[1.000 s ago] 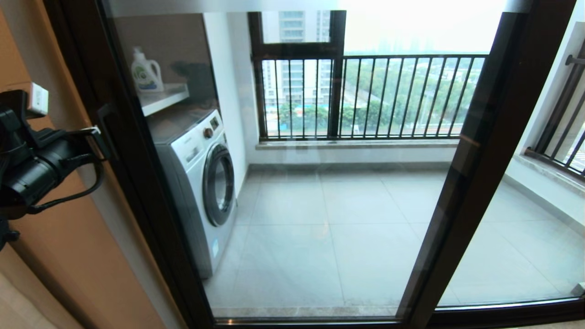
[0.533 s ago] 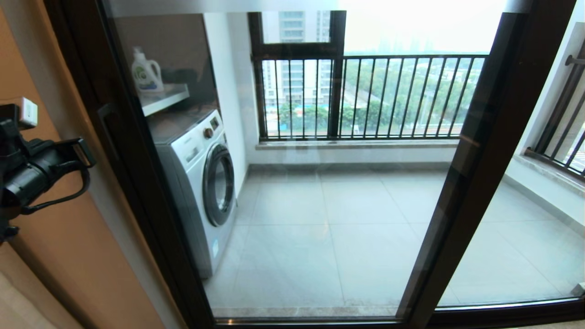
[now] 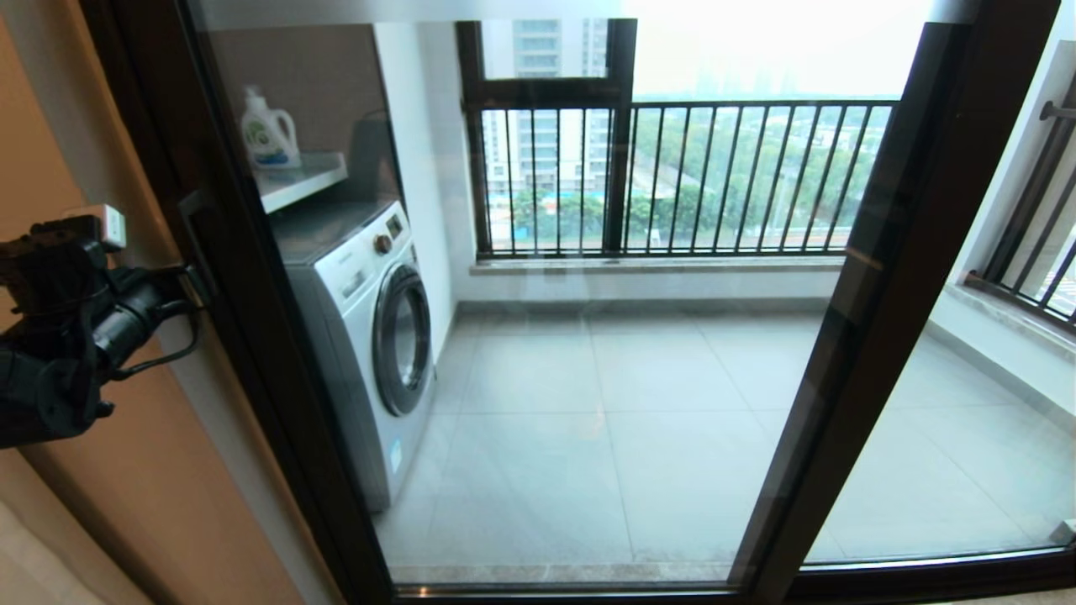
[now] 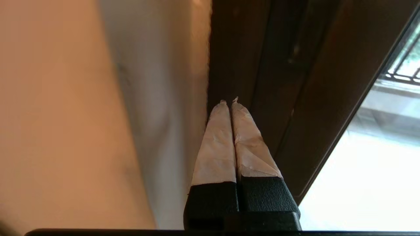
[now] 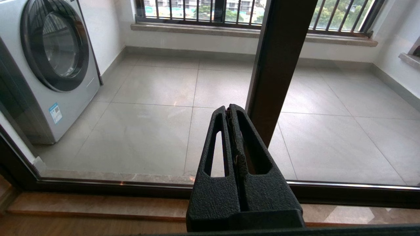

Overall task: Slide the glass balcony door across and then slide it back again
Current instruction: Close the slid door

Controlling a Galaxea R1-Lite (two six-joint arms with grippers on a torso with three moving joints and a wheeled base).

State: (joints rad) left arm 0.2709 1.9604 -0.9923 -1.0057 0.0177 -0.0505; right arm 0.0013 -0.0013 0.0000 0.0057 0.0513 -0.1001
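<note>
**L arm back at the door's left stile**

Vs half a sec ago, my left gripper (image 3: pixel 195 281) has come right to the frame again and a little down: it had dropped away from the frame, now its tip sits right at the left stile of the glass balcony door (image 3: pixel 588 336), just below the small handle (image 3: pixel 192 220). In the left wrist view the taped fingers (image 4: pixel 226 131) are pressed together w/ nothing between them, tips at the dark frame edge where it meets the pale wall (image 3: pixel 160 378). Door itself hasn't shifted; it spans from that left stile to the right stile (image 3: pixel 874 277).

Right gripper (image 5: pixel 231 109) hangs low in front of the glass, near the right stile, fingers closed on nothing.

Labels: detergent bottle (image 3: pixel 269 133) on the shelf (image 3: pixel 303 181) has a green logo, unreadable. Blue sticker on the washing machine (image 3: pixel 361 336) too small to read.
</note>
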